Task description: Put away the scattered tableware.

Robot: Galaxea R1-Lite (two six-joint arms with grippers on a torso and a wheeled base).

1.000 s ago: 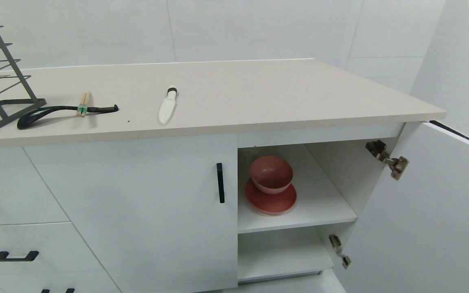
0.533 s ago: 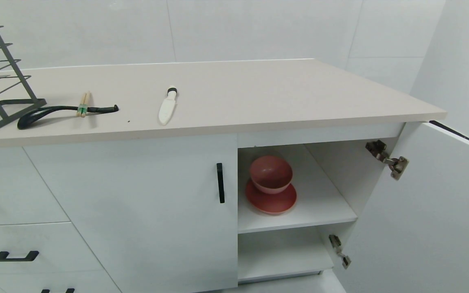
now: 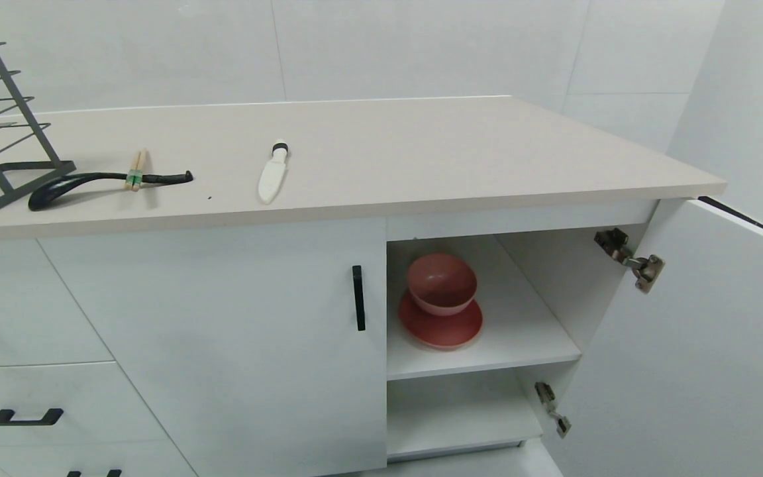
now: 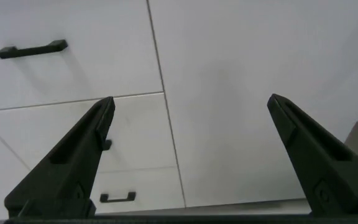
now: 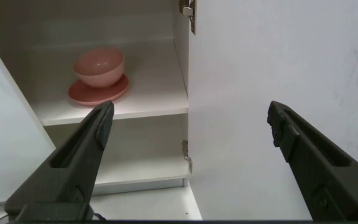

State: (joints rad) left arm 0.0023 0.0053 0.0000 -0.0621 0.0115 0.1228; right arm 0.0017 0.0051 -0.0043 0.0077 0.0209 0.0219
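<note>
Your left end effector (image 4: 190, 102) has its fingers spread wide apart with nothing between them. It faces the white drawer fronts (image 4: 73, 81), which carry black handles (image 4: 32, 50). Your right end effector (image 5: 190, 107) is also spread wide and holds nothing. It points into the open cabinet beside the swung-out door (image 5: 278, 74).

Inside, on the upper shelf (image 5: 154, 93), a pink bowl (image 5: 99, 65) sits upright on a red plate (image 5: 98, 93). The lower shelf (image 5: 142, 168) lies beneath it.

Up on the desk (image 3: 421, 152), well apart from both end effectors, three pieces of tableware lie near the front edge. A white knife (image 3: 272, 175) lies roughly midway along that edge. To its left is a black ladle (image 3: 100, 176), with a pair of chopsticks (image 3: 136, 162) resting across its handle. A dark wire rack (image 3: 63, 169) stands at the far left of the desk, just beside the ladle's scoop. The cabinet's left door (image 3: 222, 344) is closed.
</note>
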